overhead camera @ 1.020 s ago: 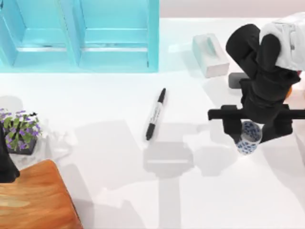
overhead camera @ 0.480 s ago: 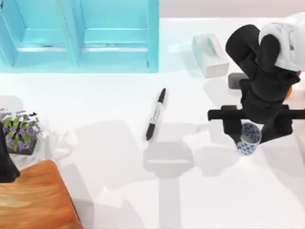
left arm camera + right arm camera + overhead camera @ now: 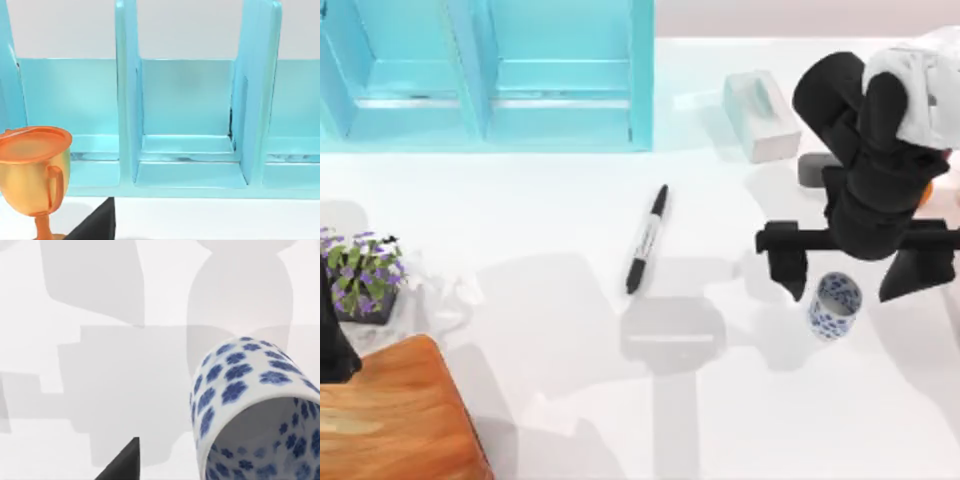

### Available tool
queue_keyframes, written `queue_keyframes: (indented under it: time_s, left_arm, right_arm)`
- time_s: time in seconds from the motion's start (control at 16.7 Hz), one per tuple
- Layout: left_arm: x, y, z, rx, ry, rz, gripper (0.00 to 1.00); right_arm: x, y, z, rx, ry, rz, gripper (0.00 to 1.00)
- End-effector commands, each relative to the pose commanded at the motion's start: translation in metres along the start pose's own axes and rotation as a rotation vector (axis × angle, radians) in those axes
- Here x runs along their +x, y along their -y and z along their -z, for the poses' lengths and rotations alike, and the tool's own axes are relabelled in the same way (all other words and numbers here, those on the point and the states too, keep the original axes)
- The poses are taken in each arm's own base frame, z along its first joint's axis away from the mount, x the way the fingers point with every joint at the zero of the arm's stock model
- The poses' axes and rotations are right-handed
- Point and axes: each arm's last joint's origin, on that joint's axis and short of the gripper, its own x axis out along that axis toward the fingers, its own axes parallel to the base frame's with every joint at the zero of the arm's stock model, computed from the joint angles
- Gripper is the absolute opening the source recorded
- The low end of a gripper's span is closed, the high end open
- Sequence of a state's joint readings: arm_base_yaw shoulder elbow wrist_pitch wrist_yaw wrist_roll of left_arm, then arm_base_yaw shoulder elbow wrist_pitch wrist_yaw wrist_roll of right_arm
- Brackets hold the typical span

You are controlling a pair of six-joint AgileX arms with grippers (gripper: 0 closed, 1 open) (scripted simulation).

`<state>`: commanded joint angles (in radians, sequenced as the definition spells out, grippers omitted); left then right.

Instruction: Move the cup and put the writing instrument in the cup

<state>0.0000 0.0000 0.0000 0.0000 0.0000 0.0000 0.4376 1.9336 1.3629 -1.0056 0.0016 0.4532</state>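
While spread wide around nothing, right claw (image 3: 850,275) just above the upright cup (image 3: 835,306).

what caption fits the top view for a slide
Right gripper, fingers spread open, above the small white cup with blue flower pattern; slim black-capped marker pen lies apart at table centre.

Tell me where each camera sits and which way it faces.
Top view: above the table, looking down; right gripper open above the cup, pen at centre, left arm at the left edge.
Left wrist view: faces the blue shelf and a trophy.
Right wrist view: looks down at the cup; one finger shows.
Top and right wrist views share the cup.
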Motion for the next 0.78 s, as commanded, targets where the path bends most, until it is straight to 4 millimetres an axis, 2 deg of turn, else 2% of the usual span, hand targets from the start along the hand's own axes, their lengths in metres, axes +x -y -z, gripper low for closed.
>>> queue_keyframes:
  time_s: [0.54,0.66,0.78]
  left_arm:
    - [0.000,0.000,0.000,0.000,0.000,0.000,1.00]
    - [0.000,0.000,0.000,0.000,0.000,0.000,1.00]
    - [0.000,0.000,0.000,0.000,0.000,0.000,1.00]
  right_arm:
    - [-0.003,0.000,-0.001,0.002,-0.002,0.001,1.00]
    - [-0.016,-0.003,-0.005,0.002,-0.006,0.003,1.00]
    - [-0.040,-0.005,-0.010,0.001,-0.007,0.004,1.00]
